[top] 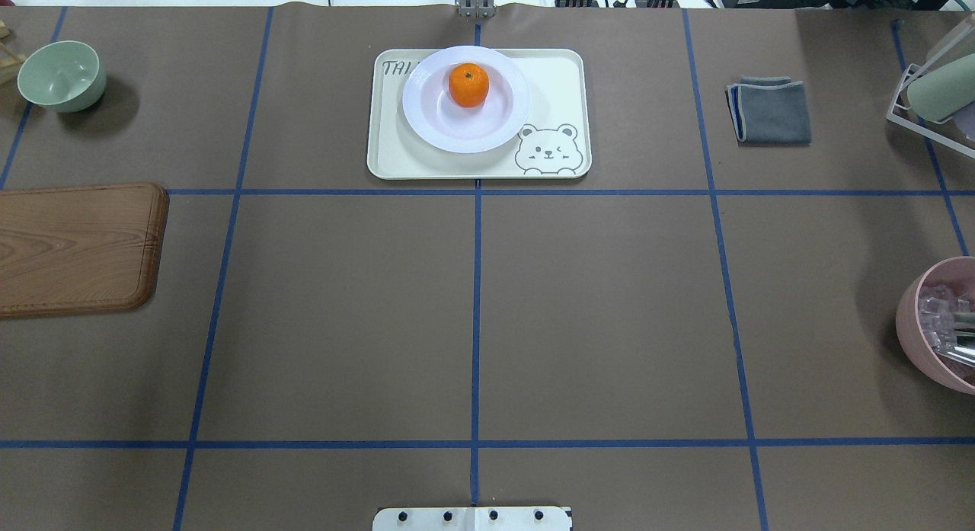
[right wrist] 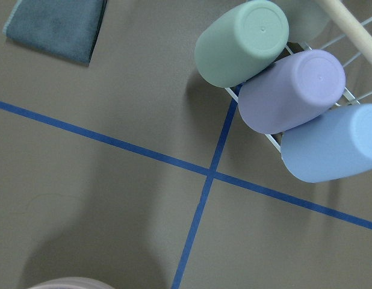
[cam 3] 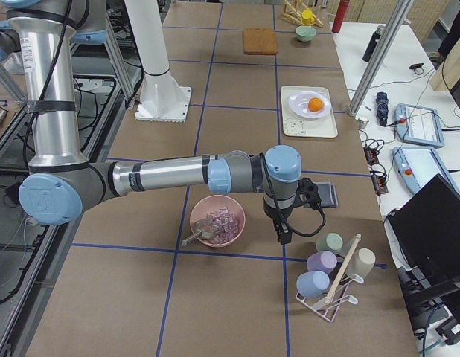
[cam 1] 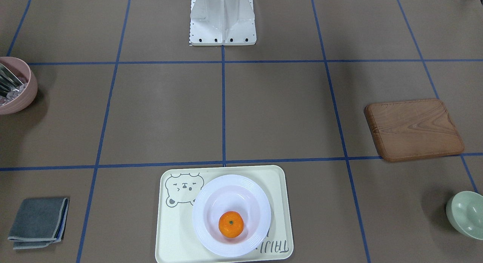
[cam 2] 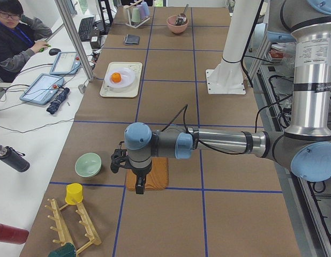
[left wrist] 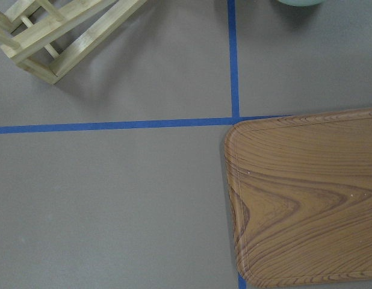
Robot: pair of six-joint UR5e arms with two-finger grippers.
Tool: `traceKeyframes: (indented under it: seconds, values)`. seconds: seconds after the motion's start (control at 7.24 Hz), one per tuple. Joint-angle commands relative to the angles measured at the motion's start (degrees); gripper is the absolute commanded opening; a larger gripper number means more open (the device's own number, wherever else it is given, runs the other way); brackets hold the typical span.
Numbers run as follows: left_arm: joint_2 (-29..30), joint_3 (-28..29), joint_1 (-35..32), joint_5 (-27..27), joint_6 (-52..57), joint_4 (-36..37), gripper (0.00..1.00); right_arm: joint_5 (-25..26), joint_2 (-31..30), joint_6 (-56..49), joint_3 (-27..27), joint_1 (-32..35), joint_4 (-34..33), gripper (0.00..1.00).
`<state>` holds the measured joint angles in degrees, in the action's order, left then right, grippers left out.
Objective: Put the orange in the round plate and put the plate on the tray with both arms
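The orange (cam 1: 231, 224) (top: 468, 85) lies inside the white round plate (cam 1: 226, 191) (top: 457, 127). The plate stands on the cream bear-face tray (cam 1: 177, 240) (top: 556, 81) at the table's far middle. Neither gripper is near it. My left gripper (cam 2: 138, 188) hangs over the wooden board's end, seen only in the exterior left view. The right gripper (cam 3: 283, 234) hovers between the pink bowl and the cup rack, seen only in the exterior right view. I cannot tell whether either is open or shut. Both wrist views show no fingers.
A wooden board (top: 76, 245) (left wrist: 306, 198) and a pale green bowl (top: 61, 74) lie on my left. A grey cloth (top: 769, 110), a pink bowl (top: 941, 325) and a cup rack (right wrist: 282, 84) sit on my right. A person (cam 2: 15, 37) sits at the side desk.
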<state>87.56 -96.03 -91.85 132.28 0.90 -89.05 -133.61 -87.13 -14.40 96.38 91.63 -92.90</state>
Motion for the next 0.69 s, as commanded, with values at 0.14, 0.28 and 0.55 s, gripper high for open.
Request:
traceKeyframes:
  seconds: [0.14, 0.28, 0.55]
  values:
    - [-0.20, 0.05, 0.00, 0.00, -0.02, 0.19, 0.98, -0.42, 0.12, -0.10, 0.04, -0.05, 0.00, 1.00]
    - [-0.20, 0.05, 0.00, 0.00, -0.02, 0.19, 0.98, -0.69, 0.03, -0.10, 0.73, -0.05, 0.00, 1.00]
    - [-0.37, 0.05, 0.00, 0.08, -0.02, 0.19, 0.98, -0.69, 0.03, -0.10, 0.83, -0.05, 0.00, 1.00]
